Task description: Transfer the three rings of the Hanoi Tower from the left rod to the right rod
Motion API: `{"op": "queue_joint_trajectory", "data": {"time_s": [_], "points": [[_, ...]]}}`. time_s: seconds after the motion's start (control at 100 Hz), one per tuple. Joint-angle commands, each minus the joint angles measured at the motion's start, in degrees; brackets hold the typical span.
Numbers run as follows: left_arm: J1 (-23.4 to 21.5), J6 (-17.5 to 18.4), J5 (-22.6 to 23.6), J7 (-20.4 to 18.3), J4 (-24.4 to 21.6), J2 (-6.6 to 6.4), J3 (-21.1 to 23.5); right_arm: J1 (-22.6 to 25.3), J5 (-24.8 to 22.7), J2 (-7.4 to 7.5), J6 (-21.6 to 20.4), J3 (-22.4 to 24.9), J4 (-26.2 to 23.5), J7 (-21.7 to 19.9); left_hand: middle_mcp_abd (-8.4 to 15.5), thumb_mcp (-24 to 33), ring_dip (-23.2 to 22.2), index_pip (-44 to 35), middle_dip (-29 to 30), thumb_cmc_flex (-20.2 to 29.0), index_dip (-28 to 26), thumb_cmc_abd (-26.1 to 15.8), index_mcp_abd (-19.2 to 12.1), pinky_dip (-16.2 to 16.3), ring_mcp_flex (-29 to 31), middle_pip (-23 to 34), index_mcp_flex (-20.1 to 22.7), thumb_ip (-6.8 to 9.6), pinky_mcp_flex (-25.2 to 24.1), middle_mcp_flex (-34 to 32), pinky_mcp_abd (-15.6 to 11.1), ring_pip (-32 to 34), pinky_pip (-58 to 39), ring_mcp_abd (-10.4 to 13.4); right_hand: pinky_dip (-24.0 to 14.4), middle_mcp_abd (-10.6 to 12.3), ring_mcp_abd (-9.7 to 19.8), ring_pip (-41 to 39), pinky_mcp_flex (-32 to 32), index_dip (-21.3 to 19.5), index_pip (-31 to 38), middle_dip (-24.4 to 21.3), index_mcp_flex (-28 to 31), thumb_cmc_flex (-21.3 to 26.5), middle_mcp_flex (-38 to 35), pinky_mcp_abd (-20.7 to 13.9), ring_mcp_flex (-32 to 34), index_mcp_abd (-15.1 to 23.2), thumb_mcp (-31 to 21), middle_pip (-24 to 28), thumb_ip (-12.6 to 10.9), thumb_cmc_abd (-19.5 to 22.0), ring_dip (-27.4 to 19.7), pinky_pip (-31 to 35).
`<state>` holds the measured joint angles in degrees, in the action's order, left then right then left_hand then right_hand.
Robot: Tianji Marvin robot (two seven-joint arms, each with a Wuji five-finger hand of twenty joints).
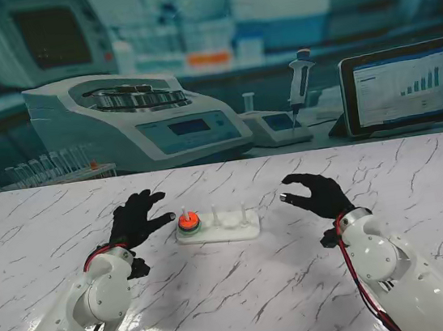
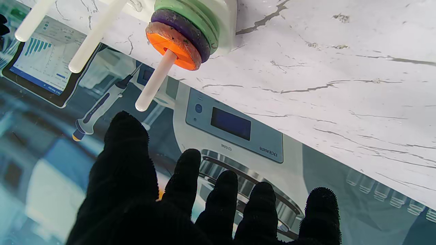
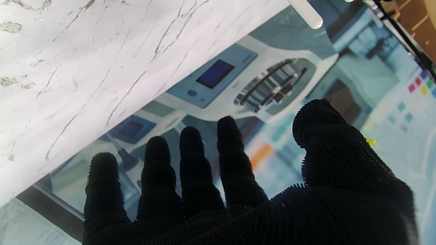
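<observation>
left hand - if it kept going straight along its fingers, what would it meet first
Probably the stack on the left rod. The open left hand points right, its thumb nearest the orange ring on top. Depth is unclear, so it might pass just beside or over it.

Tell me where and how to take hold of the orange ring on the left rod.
Pinch the orange ring by its outer rim, coming from straight overhead with the left robot hand, thumb and finger on opposite edges. It lies flat on top of the purple ring, threaded on the upright left rod, so it probably only lifts straight up.
</observation>
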<state>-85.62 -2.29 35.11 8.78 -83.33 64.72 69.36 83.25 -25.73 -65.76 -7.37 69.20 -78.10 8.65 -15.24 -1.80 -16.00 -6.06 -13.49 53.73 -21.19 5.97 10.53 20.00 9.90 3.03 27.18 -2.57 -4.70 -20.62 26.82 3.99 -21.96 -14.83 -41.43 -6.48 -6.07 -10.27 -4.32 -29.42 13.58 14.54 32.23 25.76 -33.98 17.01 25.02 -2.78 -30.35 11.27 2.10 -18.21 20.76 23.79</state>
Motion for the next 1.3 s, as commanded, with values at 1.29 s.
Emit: {"op": "queue_joint_trajectory", "data": {"time_s": [1.29], "points": [[12.43,3.34,0.44,-8.87,13.44,-1.21,-11.78,0.2,1.37,-0.66,0.49,-0.58,0.93,0.23,0.33,1.24,-0.58,3.68,-0.47,-6.15,2.15,10.25,-0.95,6.19,-4.43,-1.54,-8.49,1.11,-1.42,8.34,3.29,-0.54,1.0,-0.85,-0.47,-0.4,-0.43,-0.38,0.16,0.43,-0.25,-0.28,-0.63,0.79,1.87,0.75,0.13,-0.87,0.99,0.47,-1.78,1.3,0.12,-0.75]]}}
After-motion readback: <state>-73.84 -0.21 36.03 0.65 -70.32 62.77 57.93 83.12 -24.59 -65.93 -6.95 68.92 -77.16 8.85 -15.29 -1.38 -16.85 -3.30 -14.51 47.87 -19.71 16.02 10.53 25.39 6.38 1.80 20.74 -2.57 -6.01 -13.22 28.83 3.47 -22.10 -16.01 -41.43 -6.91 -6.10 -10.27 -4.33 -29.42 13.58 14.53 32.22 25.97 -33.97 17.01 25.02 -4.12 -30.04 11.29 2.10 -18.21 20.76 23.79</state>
